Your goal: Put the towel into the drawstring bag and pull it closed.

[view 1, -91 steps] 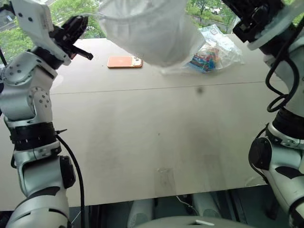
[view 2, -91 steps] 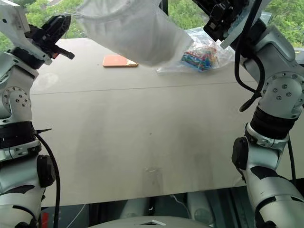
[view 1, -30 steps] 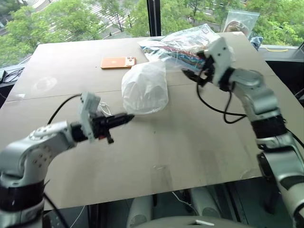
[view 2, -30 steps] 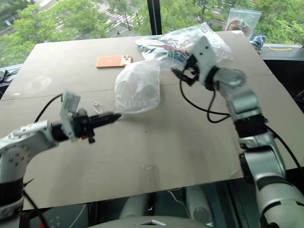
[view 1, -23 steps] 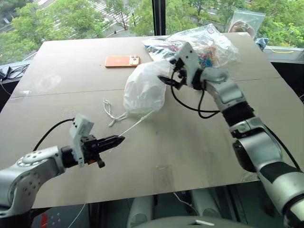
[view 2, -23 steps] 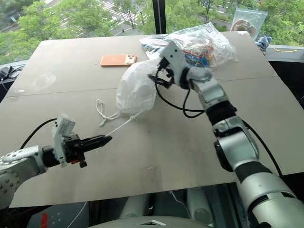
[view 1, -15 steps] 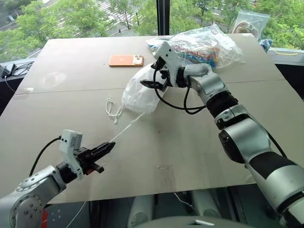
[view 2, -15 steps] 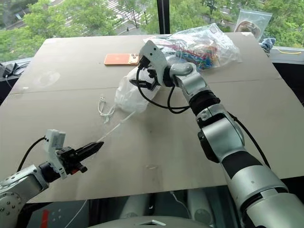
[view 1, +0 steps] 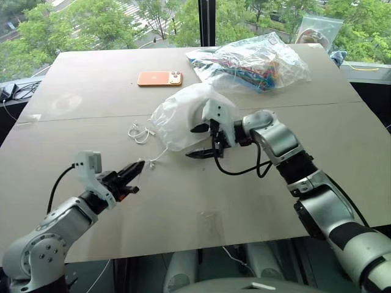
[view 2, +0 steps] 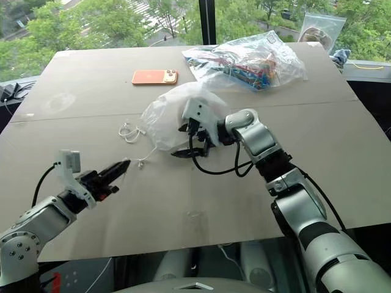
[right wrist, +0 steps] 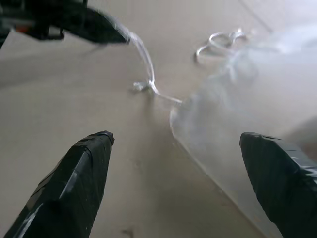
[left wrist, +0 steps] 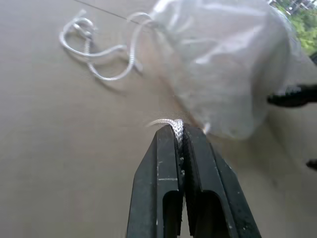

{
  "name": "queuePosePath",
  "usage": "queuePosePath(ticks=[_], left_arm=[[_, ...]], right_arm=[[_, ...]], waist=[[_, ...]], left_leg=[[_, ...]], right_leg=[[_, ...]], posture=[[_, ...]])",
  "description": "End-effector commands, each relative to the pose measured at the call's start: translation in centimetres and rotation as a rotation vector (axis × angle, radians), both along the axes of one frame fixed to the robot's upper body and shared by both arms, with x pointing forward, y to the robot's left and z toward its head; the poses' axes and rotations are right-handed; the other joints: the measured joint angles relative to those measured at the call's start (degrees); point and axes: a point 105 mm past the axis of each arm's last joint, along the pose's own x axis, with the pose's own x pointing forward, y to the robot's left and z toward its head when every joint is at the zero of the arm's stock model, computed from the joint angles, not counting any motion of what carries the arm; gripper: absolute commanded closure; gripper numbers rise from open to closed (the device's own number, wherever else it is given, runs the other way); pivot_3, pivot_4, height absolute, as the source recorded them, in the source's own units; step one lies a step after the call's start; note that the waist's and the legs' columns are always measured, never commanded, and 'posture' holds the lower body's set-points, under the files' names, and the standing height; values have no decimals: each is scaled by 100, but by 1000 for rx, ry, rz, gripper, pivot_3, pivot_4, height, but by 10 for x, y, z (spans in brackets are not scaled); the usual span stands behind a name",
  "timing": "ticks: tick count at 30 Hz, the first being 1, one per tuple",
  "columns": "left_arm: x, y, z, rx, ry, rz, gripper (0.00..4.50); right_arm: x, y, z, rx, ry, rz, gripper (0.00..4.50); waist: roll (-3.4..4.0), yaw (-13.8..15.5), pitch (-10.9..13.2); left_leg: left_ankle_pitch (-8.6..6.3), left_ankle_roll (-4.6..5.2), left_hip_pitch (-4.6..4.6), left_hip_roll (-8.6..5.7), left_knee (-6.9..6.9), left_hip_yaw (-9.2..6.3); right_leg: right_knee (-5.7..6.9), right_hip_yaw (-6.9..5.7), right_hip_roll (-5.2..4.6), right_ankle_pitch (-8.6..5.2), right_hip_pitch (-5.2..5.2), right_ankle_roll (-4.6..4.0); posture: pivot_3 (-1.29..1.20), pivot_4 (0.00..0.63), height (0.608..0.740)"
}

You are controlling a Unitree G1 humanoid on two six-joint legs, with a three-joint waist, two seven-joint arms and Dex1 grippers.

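The drawstring bag (view 1: pixel 180 116) lies bulging on the table, its mouth drawn in toward my left. The towel is hidden. A thin white cord (view 1: pixel 154 157) runs from the mouth to my left gripper (view 1: pixel 135 167), which is shut on its end (left wrist: pixel 171 123). A second cord loop (view 1: pixel 139 131) lies loose beside the mouth. My right gripper (view 1: pixel 199 141) is open at the bag's near right side, its fingers spread wide with one fingertip (right wrist: pixel 103 136) over bare table and the bag's edge (right wrist: pixel 237 109) between them.
An orange phone (view 1: pixel 159 78) lies beyond the bag. A clear plastic bag of colourful items (view 1: pixel 250 61) sits at the back right, and another clear packet (view 1: pixel 314 27) stands at the far right edge. Windows run behind the table's far edge.
The bag, held up in the air earlier, now lies on the table. My open right gripper has swung from its far side down to its near right side. The left gripper keeps the cord, now slacker.
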Motion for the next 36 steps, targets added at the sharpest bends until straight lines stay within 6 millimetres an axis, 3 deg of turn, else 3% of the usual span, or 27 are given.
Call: queuePosePath(ticks=[1,3,5,7,10,14,17,19,22,23,27,36], left_arm=[[-4,1,-7,44,27,-35,4500],[2,3,-5,46,9,-21,4500],[9,-1,0,22,-17,-12,4500],[16,-10,7,-32,-43,-2,4500],[32,-23,14,-162,-47,47,4500],[42,-32,18,-236,-37,82,4500],[43,-30,11,-232,-9,109,4500],[44,-17,5,-227,7,170,4500],[48,8,7,-234,-18,263,4500],[49,13,10,-246,-30,270,4500],[53,27,18,-209,-50,264,4500],[56,13,16,-150,-42,152,4500]], right_arm=[[-6,-5,62,196,-126,27,132],[26,-6,78,216,-223,-144,132],[60,-11,81,203,-253,-318,132],[86,-18,75,213,-161,-469,132],[105,-31,39,78,-113,-588,132],[102,-36,4,-16,-21,-564,132],[83,-37,-42,-158,59,-443,132],[65,-32,-59,-173,153,-322,132],[29,-25,-66,-145,280,-92,132],[16,-24,-65,-134,314,-31,132],[-36,-27,-32,18,366,135,1739],[-31,-55,56,235,201,14,1739]], waist=[[1,13,1],[6,-5,4],[2,-6,2],[2,12,2],[-8,55,-4],[-13,27,-3],[-13,-19,-3],[-13,-26,-3],[-14,-39,-5],[-16,-33,-6],[-10,14,-2],[-2,36,4]], left_leg=[[0,0,1,0,-2,0],[0,0,8,0,-2,1],[6,-8,11,4,-3,7],[7,-11,30,7,-3,12],[7,-11,71,6,-12,3],[6,-9,72,1,-14,6],[5,-9,75,1,-23,10],[5,-9,86,3,-41,10],[5,-9,93,6,-48,10],[5,-9,95,7,-48,7],[5,-9,90,6,-47,-7],[6,-11,86,1,-37,-8]], right_leg=[[-1,0,0,0,0,0],[0,1,2,-1,4,0],[1,6,8,2,1,-3],[2,9,10,5,16,-6],[-15,0,6,3,73,-11],[-42,3,0,5,92,-7],[-37,8,-1,5,85,-6],[-38,8,3,4,85,-8],[-34,7,6,0,85,-13],[-34,5,7,0,85,-13],[-33,-7,6,-2,87,-13],[-30,-9,3,-4,83,-12]], posture=[[0,150,740],[0,150,740],[0,150,740],[0,150,740],[0,150,740],[0,150,740],[0,150,740],[0,150,740],[0,150,740],[0,150,740],[0,150,740],[0,150,740]])
